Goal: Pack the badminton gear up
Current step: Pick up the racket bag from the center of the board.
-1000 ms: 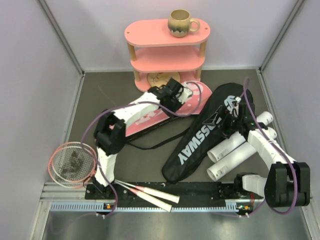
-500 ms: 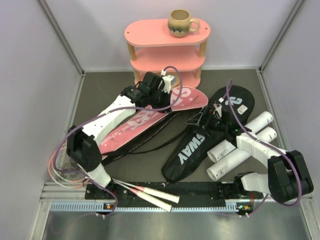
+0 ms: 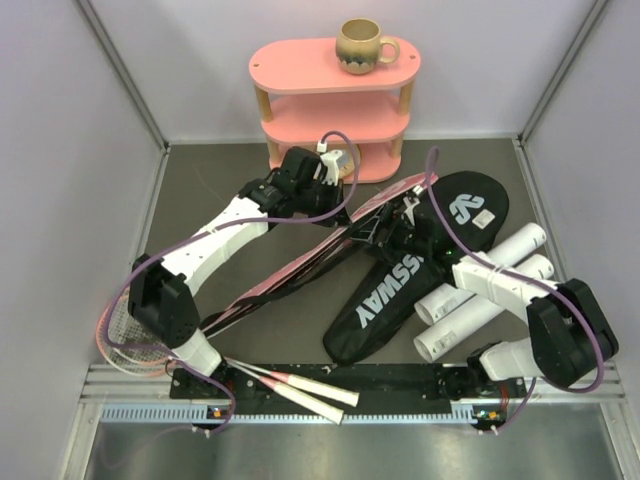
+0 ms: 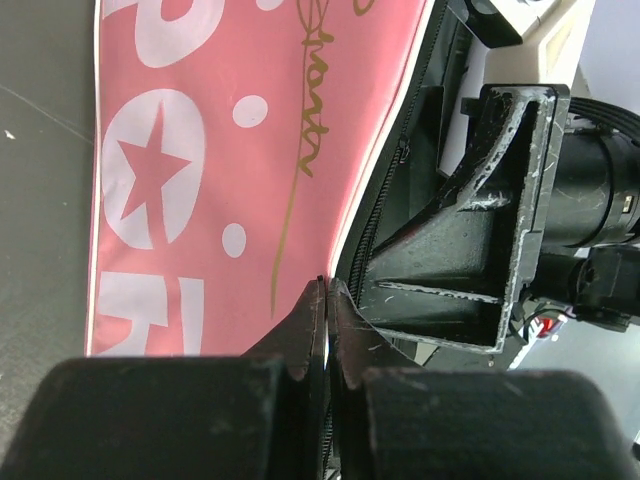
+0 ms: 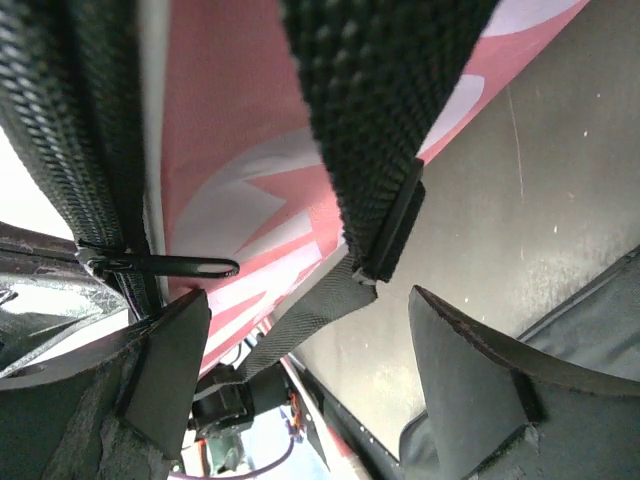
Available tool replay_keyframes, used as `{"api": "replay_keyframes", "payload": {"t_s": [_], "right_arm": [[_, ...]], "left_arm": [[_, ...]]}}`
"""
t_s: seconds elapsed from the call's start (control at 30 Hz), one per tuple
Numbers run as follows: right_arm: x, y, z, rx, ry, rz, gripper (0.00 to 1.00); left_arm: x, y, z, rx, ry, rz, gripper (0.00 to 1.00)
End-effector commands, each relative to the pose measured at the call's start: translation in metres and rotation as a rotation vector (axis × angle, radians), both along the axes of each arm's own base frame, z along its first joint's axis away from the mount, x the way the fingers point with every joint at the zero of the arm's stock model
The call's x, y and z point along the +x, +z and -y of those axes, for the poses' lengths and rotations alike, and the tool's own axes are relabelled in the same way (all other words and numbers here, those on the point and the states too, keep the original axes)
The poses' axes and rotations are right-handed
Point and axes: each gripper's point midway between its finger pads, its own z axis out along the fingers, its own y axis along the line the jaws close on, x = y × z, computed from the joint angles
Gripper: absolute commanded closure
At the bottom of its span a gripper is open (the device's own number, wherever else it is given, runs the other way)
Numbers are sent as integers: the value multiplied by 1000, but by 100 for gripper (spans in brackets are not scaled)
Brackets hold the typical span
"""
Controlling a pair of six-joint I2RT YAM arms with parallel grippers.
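Found the pink bag (image 4: 220, 120) stood up on its long edge, slanting from near the front left corner of the surface (image 3: 215, 180) towards the middle of the back edge. Found the left fingers (image 4: 316, 318) clenched on its zipped rim at the wide upper end. Found the right fingers (image 3: 400, 214) just beside them, spread apart and grasping nothing, with a black strap (image 5: 365, 140) and a zip pull (image 5: 165, 266) hanging in the gap. Saw the black bag (image 3: 395, 285) lying flat right of the middle, narrow end towards the front edge, and white tubes (image 3: 465, 325) side by side against it, nearer the right edge. Saw the rackets (image 3: 115, 335) at the front left corner, white handles along the front edge. Noted a pink shelf (image 3: 335, 105) at the back edge, a mug (image 3: 358, 45) on top
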Motion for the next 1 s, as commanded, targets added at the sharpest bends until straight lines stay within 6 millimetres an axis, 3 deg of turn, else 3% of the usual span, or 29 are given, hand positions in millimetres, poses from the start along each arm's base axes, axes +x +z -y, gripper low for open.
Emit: {"api": "replay_keyframes", "payload": {"t_s": [0.0, 0.13, 0.23, 0.33, 0.43, 0.47, 0.53, 0.63, 0.67, 0.73, 0.83, 0.87, 0.9, 0.97], "right_arm": [[16, 33, -7, -9, -22, 114, 20], [0, 24, 17, -166, -45, 120, 14], [-1, 27, 32, -217, -37, 229, 11], [2, 38, 29, -232, 37, 340, 26], [0, 51, 31, -227, 53, 385, 53], [-2, 53, 35, -247, 48, 382, 77], [-8, 63, 42, -273, 51, 411, 100], [-21, 87, 49, -300, 82, 419, 100], [-25, 111, 48, -271, 83, 457, 100], [-27, 130, 48, -222, 65, 435, 100], [-11, 153, 36, -117, 55, 336, 100], [-5, 168, 30, -72, 77, 328, 100], [7, 158, 23, -57, 66, 244, 100], [26, 170, 20, -49, 40, 236, 92]], "left_arm": [[-7, 43, 17, -151, -34, 50, 100], [0, 42, 21, -172, -4, 45, 100], [-1, 47, 31, -231, -34, 28, 100], [-6, 49, 40, -287, -65, -11, 100], [-7, 46, 44, -319, -72, -27, 100], [-7, 43, 45, -324, -67, -42, 100], [-7, 43, 48, -344, -71, -44, 100], [-7, 35, 54, -375, -76, -72, 100], [-9, 32, 56, -379, -90, -87, 100], [-10, 24, 64, -391, -105, -119, 100], [-18, 18, 76, -426, -138, -165, 100], [-17, 18, 79, -437, -141, -158, 100], [-18, 12, 82, -435, -143, -171, 100], [-17, 10, 88, -448, -150, -193, 100]]}}
